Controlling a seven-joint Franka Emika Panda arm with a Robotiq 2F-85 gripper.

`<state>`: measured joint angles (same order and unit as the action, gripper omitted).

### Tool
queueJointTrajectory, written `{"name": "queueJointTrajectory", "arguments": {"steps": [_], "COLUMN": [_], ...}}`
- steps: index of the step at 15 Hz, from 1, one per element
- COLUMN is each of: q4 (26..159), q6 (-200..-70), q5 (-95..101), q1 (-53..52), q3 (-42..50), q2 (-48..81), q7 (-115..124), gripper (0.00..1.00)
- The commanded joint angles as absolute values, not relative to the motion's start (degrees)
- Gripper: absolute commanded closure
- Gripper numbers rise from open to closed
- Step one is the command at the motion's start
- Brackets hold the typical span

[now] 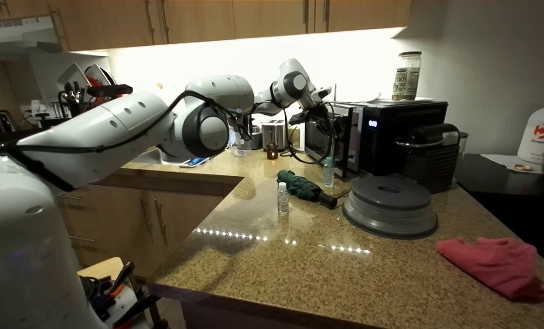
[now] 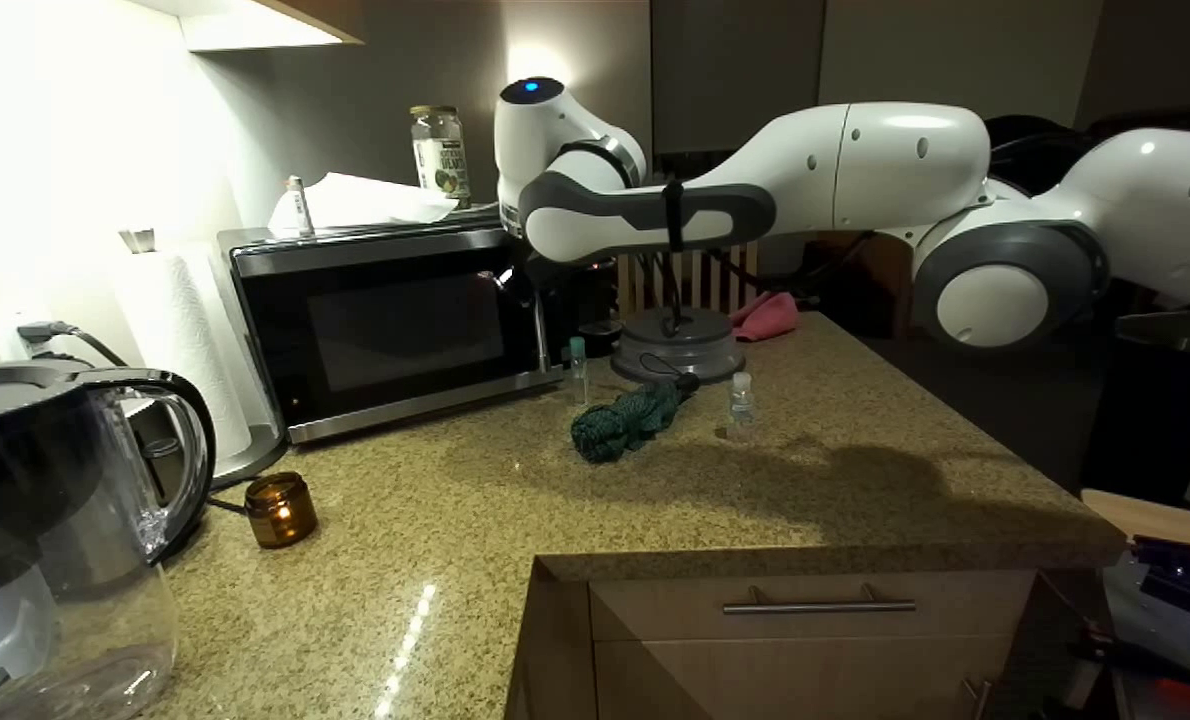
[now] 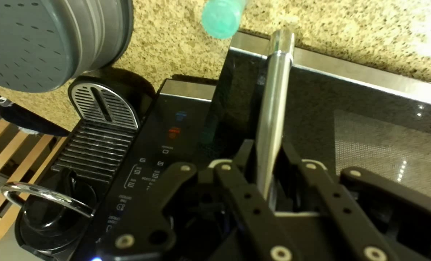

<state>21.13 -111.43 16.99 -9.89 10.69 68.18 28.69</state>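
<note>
My gripper point(image 3: 267, 148) is shut on the silver bar handle point(image 3: 277, 87) of the black microwave point(image 2: 395, 330), one finger on each side of the bar. In the wrist view the door's lower edge stands out in front of the control panel point(image 3: 164, 137), so the door looks slightly ajar. A small clear bottle with a green cap point(image 3: 221, 18) stands on the counter just off the handle's lower end. In an exterior view the arm's wrist largely hides the fingers; elsewhere the gripper point(image 1: 311, 114) shows dark against the microwave's front.
A folded green umbrella point(image 1: 299, 186) and a white-capped bottle point(image 1: 283, 198) are on the counter before the microwave. Beside it are a grey lid point(image 1: 391, 205), a coffee machine point(image 1: 427, 155) and a pink cloth point(image 1: 496, 265). A jar point(image 2: 440, 155) stands on top; an amber jar point(image 2: 280, 510) sits nearby.
</note>
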Motion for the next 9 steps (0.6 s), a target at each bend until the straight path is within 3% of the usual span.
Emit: {"name": "queueJointTrajectory", "arguments": {"steps": [1,9], "q4": [21.6,21.4], "q6": [-109.3,-109.6], "q5": [14.7,15.1], "q1": [-13.3,-13.3], "q3": [9.5,9.9], "q2": [66.6,66.6], "q7": [25.4,25.8], "gripper": [0.91,0.91]}}
